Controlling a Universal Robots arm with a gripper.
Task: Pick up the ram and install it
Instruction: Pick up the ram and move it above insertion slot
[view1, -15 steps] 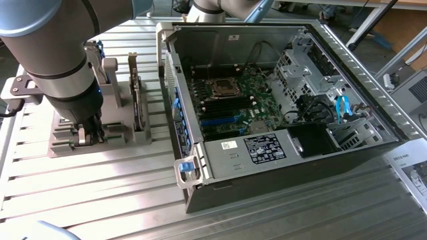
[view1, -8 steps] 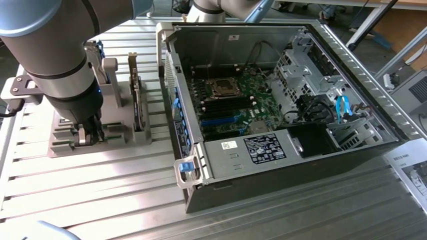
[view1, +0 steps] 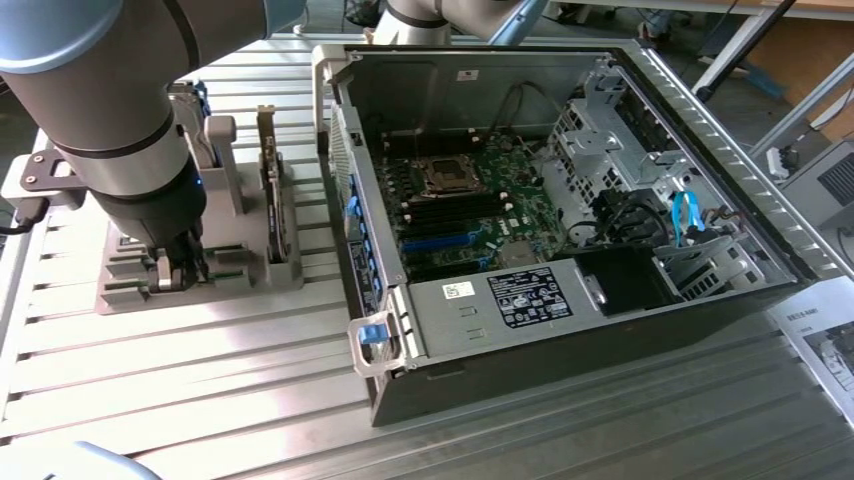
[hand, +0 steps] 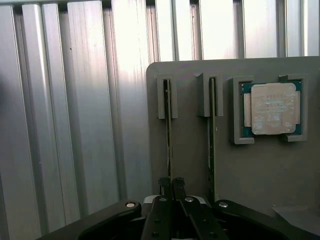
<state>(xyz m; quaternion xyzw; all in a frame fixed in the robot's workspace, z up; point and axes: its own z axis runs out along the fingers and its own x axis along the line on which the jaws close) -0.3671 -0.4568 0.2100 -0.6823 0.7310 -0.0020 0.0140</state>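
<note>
Clamping my gripper (hand: 172, 184) on the ram (hand: 169, 135), fingers drawn together on its thin edge while it is standing upright in its slot of the grey holder (hand: 260, 170). The twin stick (hand: 211, 145) is sitting just beside my fingers, apart from them. I am judging that a straight pull along the slot guides is serving best here, keeping the board upright, untwisted and clear of its twin. The open computer case (view1: 441, 80) is lying well apart from me.

table (view1: 200, 400): ribbed metal | on it: grey holder (view1: 127, 290), open computer case (view1: 534, 390) (lidless), paper (view1: 821, 340)
</note>
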